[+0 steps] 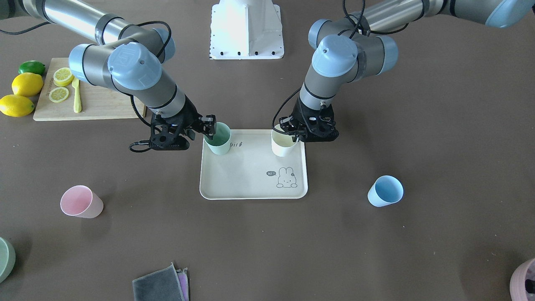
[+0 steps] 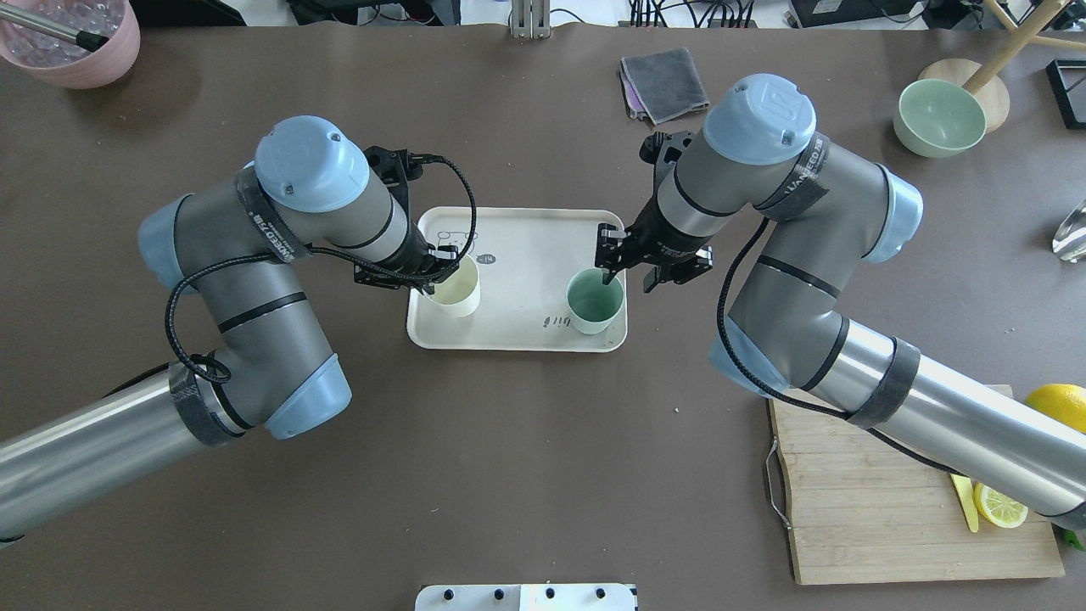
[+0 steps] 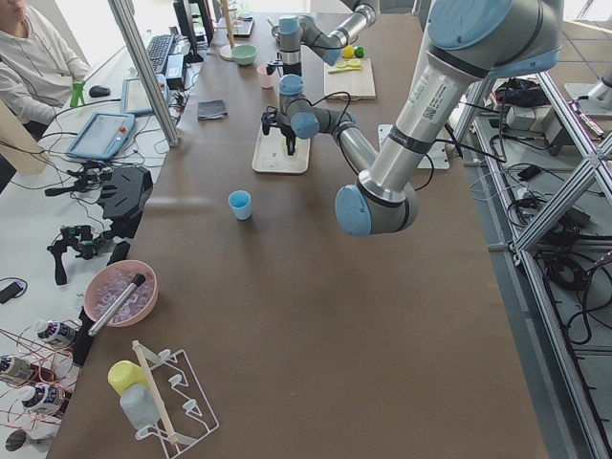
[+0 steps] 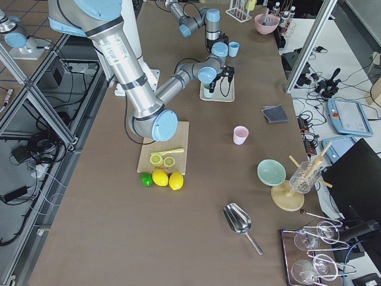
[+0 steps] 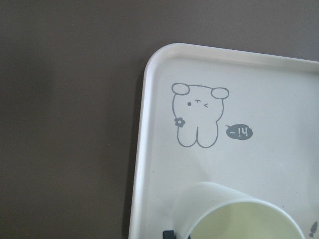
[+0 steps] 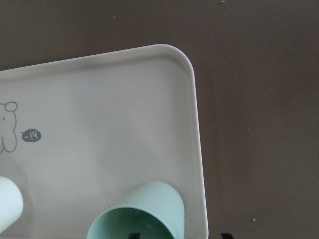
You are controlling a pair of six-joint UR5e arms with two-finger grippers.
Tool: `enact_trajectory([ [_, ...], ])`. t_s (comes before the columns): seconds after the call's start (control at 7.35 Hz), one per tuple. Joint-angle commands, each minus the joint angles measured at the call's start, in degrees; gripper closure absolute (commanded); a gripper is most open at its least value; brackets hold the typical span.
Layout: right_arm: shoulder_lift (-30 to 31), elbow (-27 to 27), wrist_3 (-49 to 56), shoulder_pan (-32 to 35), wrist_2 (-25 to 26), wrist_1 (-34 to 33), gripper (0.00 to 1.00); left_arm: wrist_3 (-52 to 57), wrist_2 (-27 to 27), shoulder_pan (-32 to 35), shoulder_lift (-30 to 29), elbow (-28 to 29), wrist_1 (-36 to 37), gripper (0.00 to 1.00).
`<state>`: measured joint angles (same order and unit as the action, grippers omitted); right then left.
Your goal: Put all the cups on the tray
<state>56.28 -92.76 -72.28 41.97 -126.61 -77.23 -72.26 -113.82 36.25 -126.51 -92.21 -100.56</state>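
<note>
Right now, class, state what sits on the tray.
The mint green cup and cream white cup stand upright on the tray. The former hides part of the tray's script.

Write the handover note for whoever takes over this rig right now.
Right hand: open, straddling the rim of the mint green cup, which stands on the tray.
Left hand: at the rim of the cream white cup, which also stands on the tray; it is gripping the rim.
Done: two cups are on the tray.
Left: the pink cup and the light blue cup stand on the table, one on either side of the tray.
</note>
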Motion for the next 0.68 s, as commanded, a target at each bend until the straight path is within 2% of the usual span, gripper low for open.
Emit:
enact_trajectory([
  [0.0,3.11,-0.58,4.31,8.87,-7.22,-0.37,0.0,0.01,0.01,0.39,-0.23,-0.15,0.19,0.02],
  [0.14,6.18,-0.32,10.78,12.48,-8.12,-0.37,0.0,1.23,-0.78,3.7,0.73,-1.47,0.71,0.02],
  [0.27,8.64,0.38,17.29,16.0,-8.3,-0.55,0.0,7.16,-4.09,6.52,3.87,-3.57,0.89,0.02],
  [0.54,9.63,3.71,29.51,21.29,-8.04,-5.18,0.0,19.81,-7.63,14.6,8.63,-6.65,4.39,0.02],
])
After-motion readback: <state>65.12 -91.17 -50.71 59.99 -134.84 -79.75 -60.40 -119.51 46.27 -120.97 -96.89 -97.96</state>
